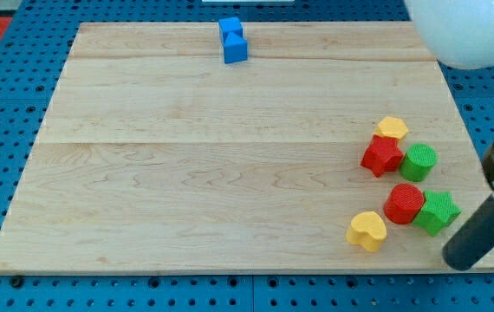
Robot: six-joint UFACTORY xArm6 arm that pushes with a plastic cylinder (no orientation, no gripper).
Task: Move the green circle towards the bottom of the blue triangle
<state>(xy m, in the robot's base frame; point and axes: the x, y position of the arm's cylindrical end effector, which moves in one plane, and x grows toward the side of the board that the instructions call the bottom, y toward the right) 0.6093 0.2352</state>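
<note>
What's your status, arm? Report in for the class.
My tip at the view's bottom right, just right of the green star. Green circle untouched beside the red star. Blue triangle far off, top.

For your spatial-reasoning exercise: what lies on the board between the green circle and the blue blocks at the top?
The yellow hexagon and red star: in the camera view, they and bare wood separate the green circle from the blue blocks.

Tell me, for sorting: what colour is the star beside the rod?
Green star, camera view.

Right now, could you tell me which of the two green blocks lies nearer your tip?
The green star, at the cluster's lower right, just left of my tip. The green circle sits higher, beside the red star.
</note>
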